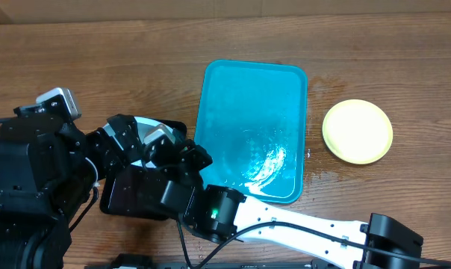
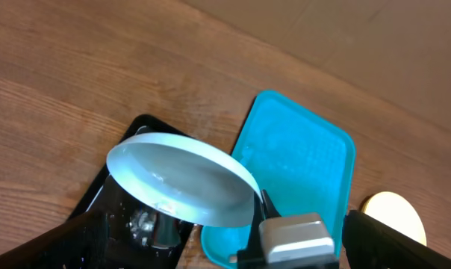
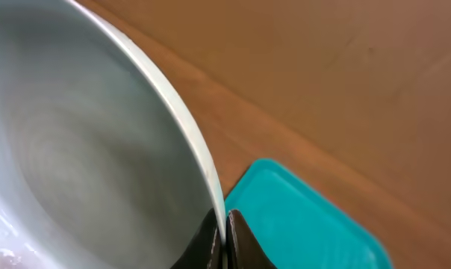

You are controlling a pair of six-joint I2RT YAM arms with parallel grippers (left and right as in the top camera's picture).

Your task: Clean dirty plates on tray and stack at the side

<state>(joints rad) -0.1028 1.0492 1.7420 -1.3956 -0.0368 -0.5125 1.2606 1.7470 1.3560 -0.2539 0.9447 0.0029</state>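
A pale blue-white plate (image 2: 181, 179) hangs tilted over the black tray (image 2: 98, 194). My right gripper (image 3: 225, 224) is shut on its rim, reaching in from the lower right in the overhead view (image 1: 166, 146). The plate fills the left of the right wrist view (image 3: 76, 149). My left gripper (image 1: 125, 138) is beside the plate, with dark fingers spread wide at the bottom of the left wrist view (image 2: 218, 250) and the plate and my right gripper seen between them. The turquoise tray (image 1: 248, 90) holds only a wet sheen. A pale yellow-green plate (image 1: 358, 131) lies on the table right of the tray.
The black tray (image 1: 128, 198) lies left of the turquoise tray, mostly under both arms; something shiny and wet sits in it (image 2: 145, 223). The right arm crosses the table's front edge (image 1: 300, 224). Water drops spot the wood between tray and yellow plate (image 1: 315, 175).
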